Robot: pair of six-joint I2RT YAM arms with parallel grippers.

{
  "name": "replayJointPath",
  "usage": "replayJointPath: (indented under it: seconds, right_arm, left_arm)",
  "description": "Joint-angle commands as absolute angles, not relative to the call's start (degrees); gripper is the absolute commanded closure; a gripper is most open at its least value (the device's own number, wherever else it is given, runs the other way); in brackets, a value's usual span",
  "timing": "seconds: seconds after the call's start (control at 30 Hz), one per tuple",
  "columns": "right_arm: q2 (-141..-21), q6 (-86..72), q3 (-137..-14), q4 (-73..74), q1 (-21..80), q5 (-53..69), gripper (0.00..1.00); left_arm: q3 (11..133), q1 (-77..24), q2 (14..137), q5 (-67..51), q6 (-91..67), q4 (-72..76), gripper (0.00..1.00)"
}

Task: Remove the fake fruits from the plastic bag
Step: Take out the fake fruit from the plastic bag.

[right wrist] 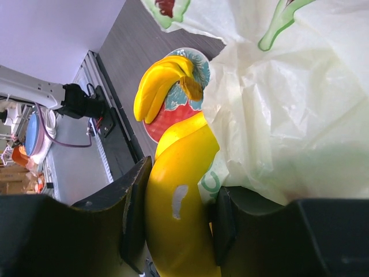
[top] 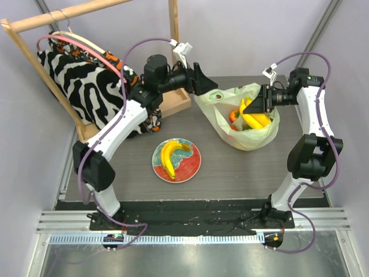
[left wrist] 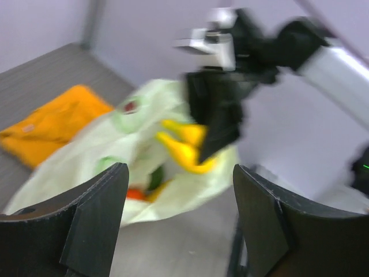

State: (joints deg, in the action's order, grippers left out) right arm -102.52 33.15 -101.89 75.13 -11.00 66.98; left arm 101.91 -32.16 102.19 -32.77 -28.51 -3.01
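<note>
Right pincer (right wrist: 176, 190) clamped on a banana bunch (right wrist: 179, 225), black fingers (right wrist: 135, 208) pressed to both sides of the yellow fruit, at the right-hand side of the plastic bag (top: 216, 115). Bunch lying partly across the bag's open mouth. Left pincer (left wrist: 179, 184) spread wide with nothing between its jaws, just beside the bag's far-left edge; contact with the plastic impossible to tell. Bag slumped on the worktop (top: 242, 173) right of centre, mouth gaping upward, pale film printed with green and red marks. Inside it, next to the gripped bunch, small round orange-red fruits (top: 233, 116), partly hidden by the film. Second banana bunch (top: 173, 154) lying on a red and teal plate (top: 195, 167), left of the bag and nearer, well apart from both pincers. Orange cloth (left wrist: 52, 124) flat on the worktop beside the bag, seen only from the left wrist and blurred there. At far left, zebra-striped cloth (top: 86, 81) hanging from a wooden rack (top: 57, 17).
</note>
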Motion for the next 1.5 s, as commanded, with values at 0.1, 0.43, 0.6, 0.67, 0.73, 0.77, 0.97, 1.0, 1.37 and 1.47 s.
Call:
replayJointPath:
  seconds: [0.1, 0.43, 0.6, 0.67, 0.73, 0.77, 0.97, 1.0, 1.37, 1.47]
  right_arm:
    - [-99.9, 43.0, -102.1, 84.1, -11.1, 73.6, 0.63]
    - [-97.7, 44.3, -100.4, 86.1, -11.1, 74.6, 0.63]
    - [-96.8, 44.5, -98.2, 86.1, -11.0, 75.0, 0.63]
    - [-96.5, 44.6, -96.9, 86.1, -11.0, 74.8, 0.63]
    - [-96.1, 44.6, -96.1, 86.1, -11.0, 74.7, 0.63]
    - [-95.9, 44.6, -95.5, 86.1, -11.0, 74.7, 0.63]
    - [-96.2, 44.8, -95.4, 86.1, -10.9, 75.0, 0.62]
    - [-96.3, 44.8, -95.5, 86.2, -10.9, 75.0, 0.62]
    - [-96.9, 43.8, -95.4, 85.3, -10.7, 74.8, 0.62]
    - [-96.9, 43.4, -95.3, 84.7, -10.5, 74.5, 0.55]
  left_arm:
    - [95.7, -39.5, 104.9, -49.8, -42.4, 15.8, 0.23]
    - [99.1, -40.5, 115.8, -42.5, -53.0, 21.2, 0.11]
    - [101.2, -40.4, 119.3, -39.6, -57.0, 23.8, 0.10]
    - [102.4, -40.4, 120.4, -38.4, -57.7, 24.0, 0.12]
    - [104.3, -40.4, 122.1, -36.9, -58.0, 23.6, 0.14]
    - [104.8, -40.5, 122.4, -36.6, -57.9, 22.9, 0.19]
    - [105.0, -40.7, 123.5, -36.7, -58.1, 23.5, 0.42]
    - [104.6, -40.6, 123.3, -36.8, -58.3, 23.6, 0.42]
    - [101.8, -40.7, 122.0, -37.9, -60.6, 24.2, 0.70]
    - [101.3, -40.7, 121.0, -37.5, -59.6, 23.9, 1.00]
